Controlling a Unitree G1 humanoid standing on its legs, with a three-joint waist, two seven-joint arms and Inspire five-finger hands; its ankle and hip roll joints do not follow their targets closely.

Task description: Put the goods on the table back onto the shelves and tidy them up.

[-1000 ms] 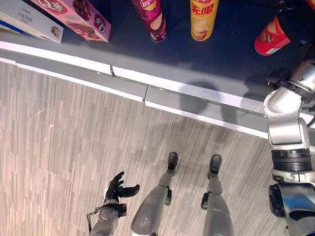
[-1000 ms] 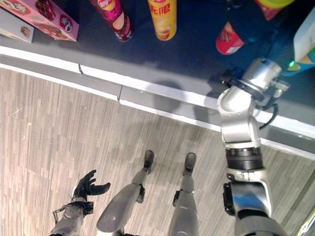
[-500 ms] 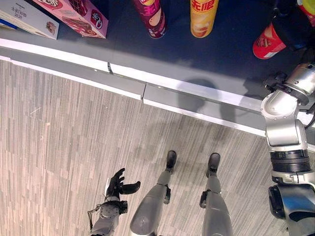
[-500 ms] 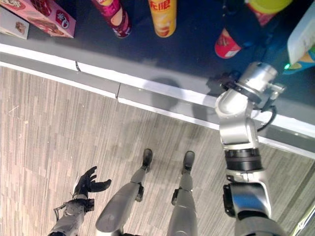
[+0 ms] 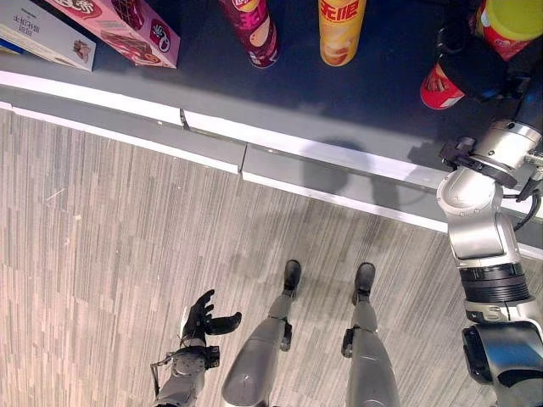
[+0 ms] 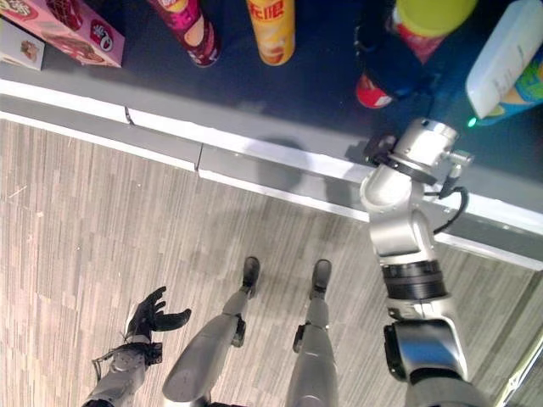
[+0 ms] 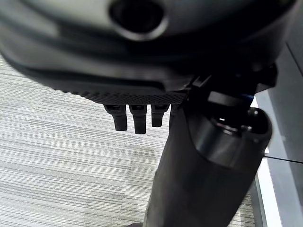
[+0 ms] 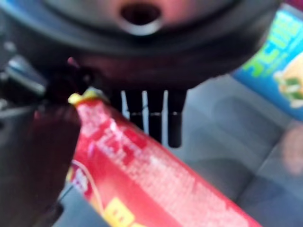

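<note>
The right hand [image 6: 394, 59], dark and blocky, is up over the dark matte table [image 5: 373, 85], its fingers [image 8: 156, 116] wrapped around a red can [image 6: 373, 91]: a glossy cylinder with a yellow-green lid [image 6: 433, 13], tilted so that its red base points toward the table's near edge. From the wrist, the can's shiny red wall with yellow print runs slantwise under the fingers. The silver, jointed right arm reaches up from the lower right across the table's pale edge strip [image 5: 339, 161]. Two more tall cylinders stand further along the table: a maroon can [image 5: 252, 34] and, beside it but apart, a yellow can [image 5: 339, 30]. To the far left lies a flat pink box [image 5: 127, 30] with a white box [image 5: 42, 34] next to it, both cardboard with sharp corners. Just beside the held can, on the right, is the hand's own white shell, with a blue package behind it. The left hand [image 5: 204, 318] hangs low over the grey, finely striped floor [image 5: 110, 254], fingers spread and loosely straight, thumb out to the side, holding nothing.
</note>
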